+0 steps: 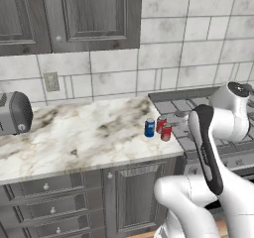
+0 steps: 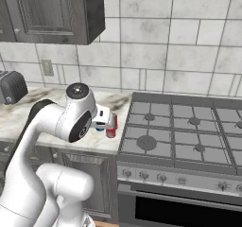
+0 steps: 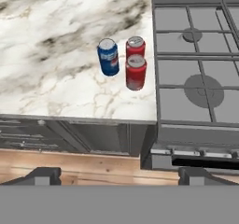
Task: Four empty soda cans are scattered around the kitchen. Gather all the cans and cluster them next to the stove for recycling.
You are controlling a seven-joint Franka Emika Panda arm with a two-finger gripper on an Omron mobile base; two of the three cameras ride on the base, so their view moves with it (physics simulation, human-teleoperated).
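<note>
3 soda cans stand upright in a tight cluster on the marble counter (image 3: 56, 55), at its right end, just beside the stove (image 3: 200, 55) and set back from the front edge. The blue can (image 3: 108, 57) is on the left. A red can (image 3: 135, 46) stands behind, and another red can (image 3: 136, 72) stands in front, nearest the counter's front edge. The 2 red ones look to be touching or nearly so; the blue is just beside them. All 3 tops are closed and nothing shows inside them.

Empty cans like these are likely very light, thin-walled and smooth, so they would tip easily and dent under a hard squeeze. A gentle hold across the middle of the cylinder, fingers on opposite sides, seems the safest place.

The gripper (image 3: 119, 174) hangs back off the counter's front edge, above the floor, with its fingers wide apart and nothing between them. With 3 cans gathered, a 4th probably remains elsewhere.

A toaster (image 1: 14, 114) sits at the counter's far left end, well apart from the cans.
</note>
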